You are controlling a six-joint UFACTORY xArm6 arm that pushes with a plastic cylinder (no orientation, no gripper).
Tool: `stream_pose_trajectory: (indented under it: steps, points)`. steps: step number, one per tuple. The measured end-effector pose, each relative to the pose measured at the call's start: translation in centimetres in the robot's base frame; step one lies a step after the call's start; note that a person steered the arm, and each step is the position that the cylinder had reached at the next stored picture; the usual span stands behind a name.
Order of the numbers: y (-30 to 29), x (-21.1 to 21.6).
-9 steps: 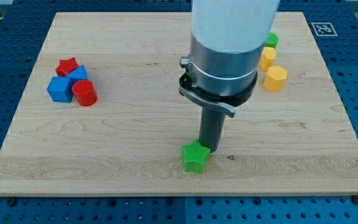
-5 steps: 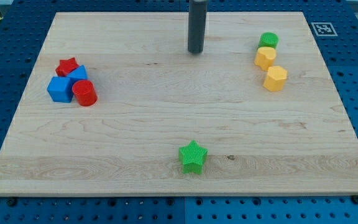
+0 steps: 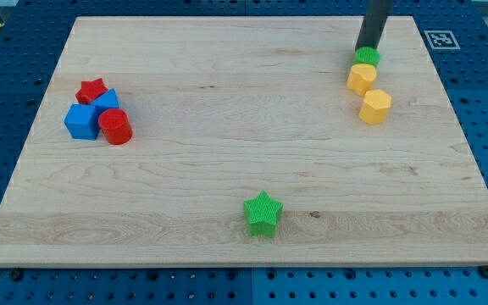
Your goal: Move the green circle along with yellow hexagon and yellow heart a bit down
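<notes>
The green circle (image 3: pixel 366 56) sits near the view's top right of the wooden board. The yellow heart (image 3: pixel 362 78) touches it just below, and the yellow hexagon (image 3: pixel 376 107) lies below and slightly right of the heart. My tip (image 3: pixel 366 48) comes down from the view's top edge and stands right at the top side of the green circle, touching it or nearly so.
A green star (image 3: pixel 263 213) lies near the view's bottom middle. At the view's left is a cluster: a red star (image 3: pixel 92 89), a blue block (image 3: pixel 107 102), a blue cube (image 3: pixel 81 122) and a red cylinder (image 3: pixel 115 126). The board's right edge (image 3: pixel 460 127) is close to the yellow blocks.
My tip moved from the green star at the bottom, up to the top middle, then right to just above the green circle. The green star shifted slightly left; the other blocks have not moved.
</notes>
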State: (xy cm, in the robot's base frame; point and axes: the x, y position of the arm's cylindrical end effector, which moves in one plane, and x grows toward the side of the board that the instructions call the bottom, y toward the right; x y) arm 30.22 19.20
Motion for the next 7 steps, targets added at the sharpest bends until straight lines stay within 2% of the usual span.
stream_pose_trajectory:
  steps: [7]
  points:
    - [-0.3,12.2]
